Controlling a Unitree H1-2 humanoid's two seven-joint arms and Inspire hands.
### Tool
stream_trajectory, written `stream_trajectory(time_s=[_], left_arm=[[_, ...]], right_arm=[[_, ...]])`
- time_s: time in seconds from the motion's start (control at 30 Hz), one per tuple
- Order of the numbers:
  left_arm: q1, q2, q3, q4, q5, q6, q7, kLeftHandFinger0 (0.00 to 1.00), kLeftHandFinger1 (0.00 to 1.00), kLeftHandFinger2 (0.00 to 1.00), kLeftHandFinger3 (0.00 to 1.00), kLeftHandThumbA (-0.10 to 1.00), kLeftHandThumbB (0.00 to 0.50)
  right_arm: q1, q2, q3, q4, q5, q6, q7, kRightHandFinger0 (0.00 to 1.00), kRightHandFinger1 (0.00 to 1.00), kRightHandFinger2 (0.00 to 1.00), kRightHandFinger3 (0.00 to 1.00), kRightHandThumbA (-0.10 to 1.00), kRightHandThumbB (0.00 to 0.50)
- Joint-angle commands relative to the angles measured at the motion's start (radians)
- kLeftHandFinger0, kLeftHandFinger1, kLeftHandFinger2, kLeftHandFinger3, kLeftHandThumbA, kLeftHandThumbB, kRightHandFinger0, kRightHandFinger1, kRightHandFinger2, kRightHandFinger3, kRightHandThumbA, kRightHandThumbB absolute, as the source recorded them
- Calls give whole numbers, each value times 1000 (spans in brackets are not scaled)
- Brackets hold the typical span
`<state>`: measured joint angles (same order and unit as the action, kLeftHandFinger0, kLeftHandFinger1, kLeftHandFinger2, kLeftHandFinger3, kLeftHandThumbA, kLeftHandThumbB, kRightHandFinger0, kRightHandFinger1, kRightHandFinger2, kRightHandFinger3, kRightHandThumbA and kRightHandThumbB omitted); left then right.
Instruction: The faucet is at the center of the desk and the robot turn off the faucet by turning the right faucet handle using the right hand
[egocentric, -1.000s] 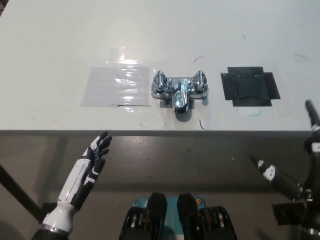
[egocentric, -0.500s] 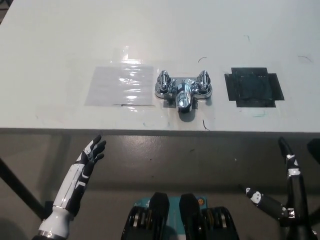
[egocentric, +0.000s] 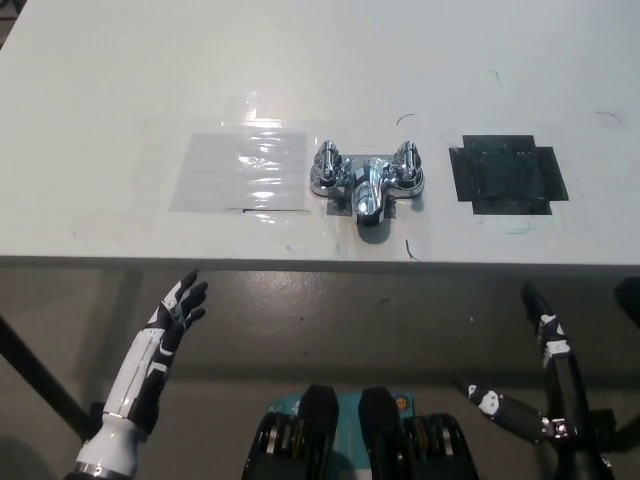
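A chrome faucet (egocentric: 366, 180) stands at the middle of the white desk (egocentric: 320, 80), its spout pointing toward the front edge. Its right handle (egocentric: 406, 160) and left handle (egocentric: 326, 164) sit on either side of the spout. My black right hand (egocentric: 530, 385) is open below the desk's front edge at the lower right, fingers spread, well away from the faucet. My white left hand (egocentric: 178, 312) rests open below the front edge at the lower left.
A shiny clear plastic sheet (egocentric: 242, 170) is taped to the desk left of the faucet. A dark square patch of tape (egocentric: 506, 174) lies to its right. The desk's front edge (egocentric: 320, 262) runs across the picture between my hands and the faucet.
My right hand has dropped lower and drifted left below the desk edge. My left hand has sunk slightly. The whole picture shifted a little early on.
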<state>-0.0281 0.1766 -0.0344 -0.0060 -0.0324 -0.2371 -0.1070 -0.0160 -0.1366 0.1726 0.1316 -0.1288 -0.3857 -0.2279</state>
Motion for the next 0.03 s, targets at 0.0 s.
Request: stream_trajectory(time_s=[0.0], left_arm=[[-3, -1, 16, -14, -12, -38, -1, 1000, 1000, 1000, 1000, 985, 298]], right_arm=[[-21, 10, -16, -1, 14, -54, 42, 1000, 1000, 1000, 1000, 1000, 174]])
